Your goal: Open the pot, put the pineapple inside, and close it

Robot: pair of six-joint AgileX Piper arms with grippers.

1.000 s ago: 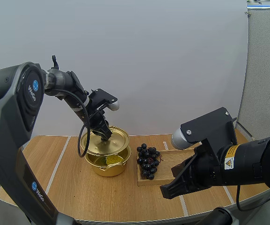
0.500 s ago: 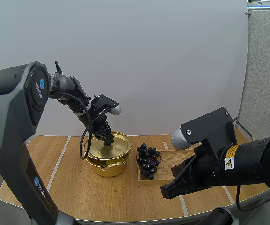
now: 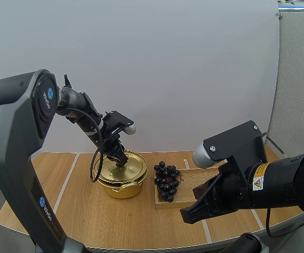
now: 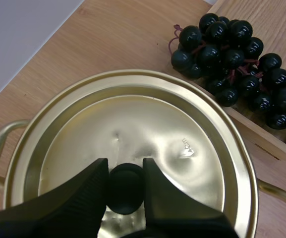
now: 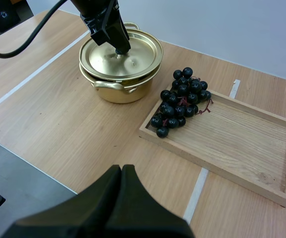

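Wooden tray (image 3: 194, 181) just beside the gold pot (image 3: 123, 187), on my right arm's side; the pot is almost closed, its lid (image 3: 135, 165) not yet seated level on the rim. Black knob (image 4: 126, 191) at the lid's centre, pinched by the left gripper (image 3: 120, 159) directly above the pot, so letting go likely means a straight lift. Right gripper (image 5: 121, 169), fingers together on nothing, well apart from the pot, past the tray.

High view overlooks table (image 3: 78, 211), wrist views share pot lid (image 5: 135, 57)

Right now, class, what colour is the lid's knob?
Black knob, on a gold lid; clearest in the left wrist view.
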